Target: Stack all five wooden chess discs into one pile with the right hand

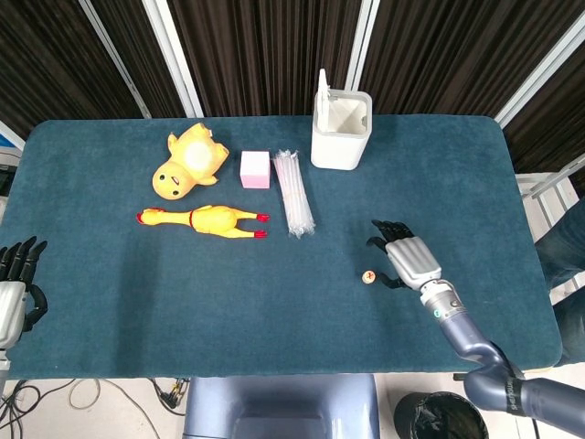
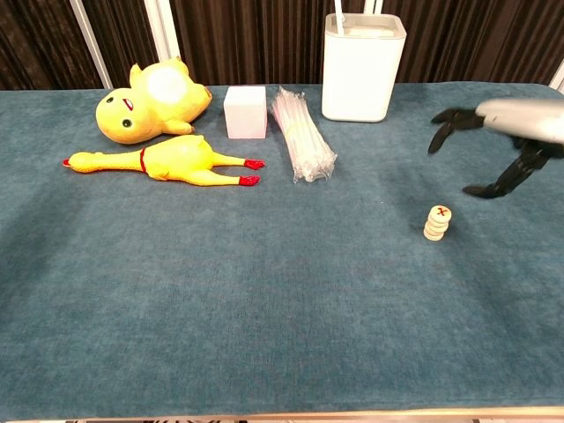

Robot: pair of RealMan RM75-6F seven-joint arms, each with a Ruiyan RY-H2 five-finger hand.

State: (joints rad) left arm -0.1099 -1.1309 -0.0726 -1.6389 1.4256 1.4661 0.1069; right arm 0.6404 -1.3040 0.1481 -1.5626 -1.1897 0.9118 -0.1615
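Observation:
A small pile of wooden chess discs (image 2: 436, 223) stands on the blue table, right of the middle; its top disc carries a red mark. From above the pile (image 1: 368, 276) shows as one disc. My right hand (image 2: 502, 141) hovers above and to the right of the pile, fingers apart, holding nothing; in the head view that hand (image 1: 408, 256) is just right of the pile, clear of it. My left hand (image 1: 14, 288) hovers over the table's left edge, fingers spread, empty.
At the back stand a white bin (image 1: 340, 128), a bundle of clear straws (image 1: 294, 192), a pink cube (image 1: 255, 169), a yellow duck plush (image 1: 187, 160) and a rubber chicken (image 1: 206, 219). The table's front edge (image 2: 282, 414) is near.

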